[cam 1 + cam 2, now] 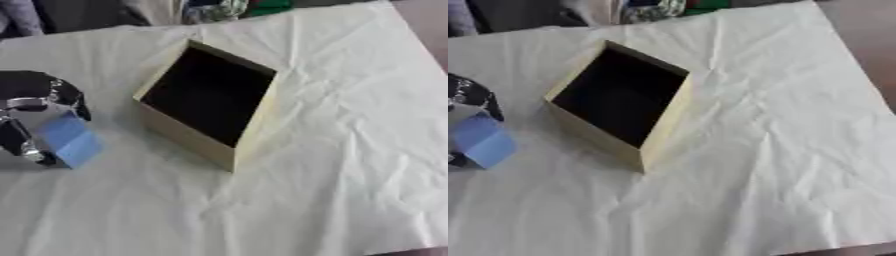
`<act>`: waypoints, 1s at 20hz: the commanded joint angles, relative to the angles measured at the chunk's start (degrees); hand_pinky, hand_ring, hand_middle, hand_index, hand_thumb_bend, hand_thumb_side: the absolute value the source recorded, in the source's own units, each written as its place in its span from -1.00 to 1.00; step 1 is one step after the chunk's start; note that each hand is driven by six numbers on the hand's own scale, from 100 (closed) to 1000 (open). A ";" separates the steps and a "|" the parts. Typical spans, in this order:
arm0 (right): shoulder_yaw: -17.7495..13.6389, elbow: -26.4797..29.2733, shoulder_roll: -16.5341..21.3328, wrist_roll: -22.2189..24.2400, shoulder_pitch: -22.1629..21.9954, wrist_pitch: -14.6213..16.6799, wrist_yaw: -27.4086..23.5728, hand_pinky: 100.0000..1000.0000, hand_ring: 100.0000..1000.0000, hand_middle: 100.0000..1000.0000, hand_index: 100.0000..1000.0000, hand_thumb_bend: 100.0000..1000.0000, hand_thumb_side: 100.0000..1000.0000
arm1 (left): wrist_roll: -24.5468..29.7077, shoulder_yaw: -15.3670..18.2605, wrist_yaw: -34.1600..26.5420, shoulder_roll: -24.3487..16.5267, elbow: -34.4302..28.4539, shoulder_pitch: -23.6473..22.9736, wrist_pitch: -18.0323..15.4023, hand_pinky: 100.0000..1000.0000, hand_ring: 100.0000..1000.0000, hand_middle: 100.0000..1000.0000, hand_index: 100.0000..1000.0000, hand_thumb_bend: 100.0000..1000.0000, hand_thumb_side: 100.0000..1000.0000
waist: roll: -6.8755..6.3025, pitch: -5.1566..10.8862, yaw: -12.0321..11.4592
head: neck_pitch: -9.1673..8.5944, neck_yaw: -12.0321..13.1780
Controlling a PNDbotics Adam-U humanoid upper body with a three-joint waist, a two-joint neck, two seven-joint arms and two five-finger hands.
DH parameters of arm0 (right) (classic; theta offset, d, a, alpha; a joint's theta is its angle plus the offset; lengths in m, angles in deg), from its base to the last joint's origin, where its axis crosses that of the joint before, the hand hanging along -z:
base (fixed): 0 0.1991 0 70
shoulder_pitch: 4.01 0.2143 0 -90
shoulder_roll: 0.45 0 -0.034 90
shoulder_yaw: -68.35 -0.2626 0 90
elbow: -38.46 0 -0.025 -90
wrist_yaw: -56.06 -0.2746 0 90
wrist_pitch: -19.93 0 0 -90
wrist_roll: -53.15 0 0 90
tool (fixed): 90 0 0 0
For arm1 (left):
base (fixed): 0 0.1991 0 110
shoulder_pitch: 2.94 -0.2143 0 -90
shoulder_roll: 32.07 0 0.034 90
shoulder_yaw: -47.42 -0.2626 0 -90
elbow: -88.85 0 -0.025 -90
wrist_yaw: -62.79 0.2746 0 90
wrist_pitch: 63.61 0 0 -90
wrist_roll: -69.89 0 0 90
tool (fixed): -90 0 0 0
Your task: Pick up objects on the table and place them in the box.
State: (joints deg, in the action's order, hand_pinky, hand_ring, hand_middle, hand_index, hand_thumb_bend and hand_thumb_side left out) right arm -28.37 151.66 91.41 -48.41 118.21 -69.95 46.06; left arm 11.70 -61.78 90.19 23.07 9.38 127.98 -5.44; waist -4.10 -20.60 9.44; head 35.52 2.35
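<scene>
1. Black and silver, the robot's left hand [31, 117] is seen at the left edge of both eye views, entering from the left side above the table.
2. A light blue, cube-like block [70, 139] is grasped by that hand: the fingers [68, 97] are curled over its upper edge, and another part of the hand is seen at its lower left corner.
3. The blue block is held tilted, with two of its faces turned toward the camera, just left of the box and apart from it; whether its lower edge touches the cloth cannot be told.
4. A wrinkled white cloth [341, 150] is spread over the table, and a grey shadow is cast on it beneath the hand.
5. A pale yellow, open-topped rectangular box [185, 137] with a black interior is set on the cloth left of centre, turned askew so that one corner is pointed toward the near edge.
6. Nothing can be made out within the dark inside of the box.
7. To the right of the box only creased cloth is shown, reaching to the right and near edges.
8. The robot's right hand is shown in neither view.
</scene>
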 commanded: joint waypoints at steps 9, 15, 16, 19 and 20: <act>-0.71 0.72 0.75 -0.33 0.22 -0.05 -0.27 0.19 0.03 -0.07 0.31 -1.00 -0.10 | 20.16 3.89 -3.16 -0.94 -1.44 2.02 -20.14 0.40 0.01 -0.46 -0.30 0.11 -1.00 | -0.01 0.25 -0.51 | -0.41 -0.22; -0.82 0.84 0.82 -0.47 0.17 0.02 -0.12 0.19 0.04 -0.07 0.31 -1.00 -0.11 | 20.16 6.71 -3.40 1.66 -2.80 6.72 -19.65 0.40 0.00 -0.47 -0.32 0.06 -1.00 | -0.16 0.71 -0.57 | -0.06 -0.23; -0.80 0.89 0.78 -0.49 0.19 0.04 -0.09 0.19 0.04 -0.07 0.31 -1.00 -0.11 | 20.16 7.14 -3.22 2.89 -2.63 8.41 -19.48 0.41 0.01 -0.48 -0.32 0.06 -1.00 | -0.17 0.88 -0.56 | 0.01 -0.18; -0.72 1.03 0.63 -0.52 0.27 0.10 -0.03 0.19 0.04 -0.06 0.32 -1.00 -0.11 | 20.08 8.49 -1.81 7.80 -1.95 13.32 -19.10 0.41 0.02 -0.48 -0.32 0.05 -1.00 | -0.16 1.37 -0.48 | 0.10 0.01; -0.69 1.08 0.55 -0.54 0.33 0.11 -0.02 0.19 0.04 -0.06 0.32 -1.00 -0.11 | 19.96 8.90 -1.27 9.90 -1.53 14.98 -18.91 0.41 0.02 -0.48 -0.33 0.02 -1.00 | -0.14 1.50 -0.41 | 0.05 0.07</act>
State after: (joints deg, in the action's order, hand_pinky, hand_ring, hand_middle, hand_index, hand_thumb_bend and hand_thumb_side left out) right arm -28.69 151.68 91.38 -48.75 117.76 -69.86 45.95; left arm 12.10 -54.28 88.39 32.24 8.03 141.65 -5.04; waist -4.10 -20.54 9.06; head 35.44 2.35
